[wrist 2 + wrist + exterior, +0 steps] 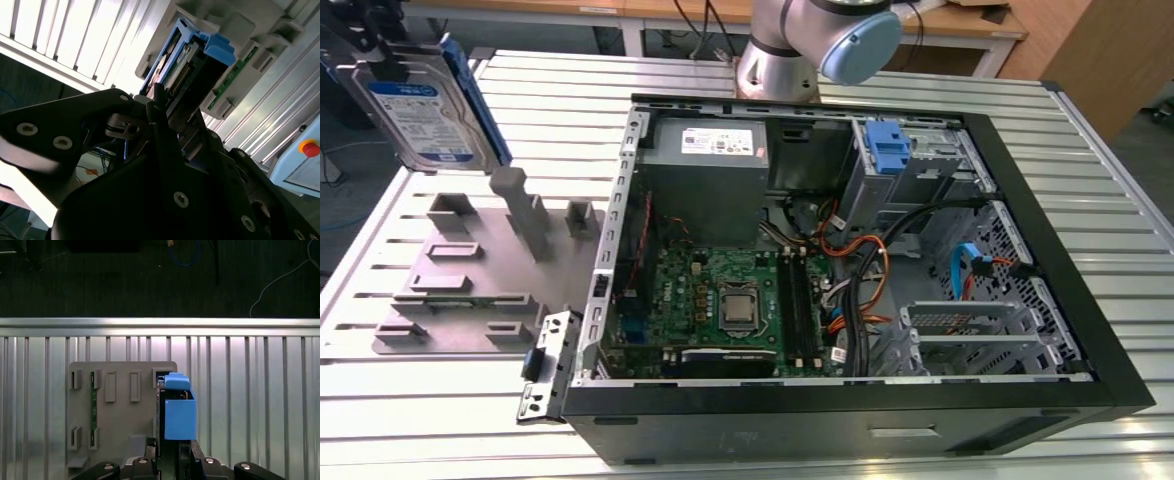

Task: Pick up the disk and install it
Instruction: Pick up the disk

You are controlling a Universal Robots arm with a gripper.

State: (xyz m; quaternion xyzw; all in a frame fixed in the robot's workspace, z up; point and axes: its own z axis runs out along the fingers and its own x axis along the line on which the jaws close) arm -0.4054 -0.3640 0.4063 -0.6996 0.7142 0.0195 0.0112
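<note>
- Exterior view: I find the disk [434, 100] held in the air at the exterior view's left. It is above the grey fixture plate [454, 290] and well apart from the open computer case [1067, 300].
- The gripper [387, 45] takes it by its upper end, so the drive hangs on edge, slightly tilted, with its label face to the camera. I judge that this hold keeps the drive clear of the fixture's upright posts.
- Condition of the disk: silver body, blue-and-white label, blue rail along the side that shows.
- Inside the case I note the power supply [707, 150], the motherboard [734, 290] and a bare blue bracket [887, 145] at the drive bay. The disk is not in the case, so installation is not yet done.
- Second wrist view: the jaws are clamped on the disk, with a black finger [159, 112] on each side of it. The connector end and the blue rail ends project beyond the fingertips towards the fixture plate.
- First wrist view: the disk shows edge-on with its blue rail towards the camera, over one edge of the fixture plate. The plate lies on the slatted metal table [250, 390]. A green memory stick [93, 405] sits in one of its slots.
</note>
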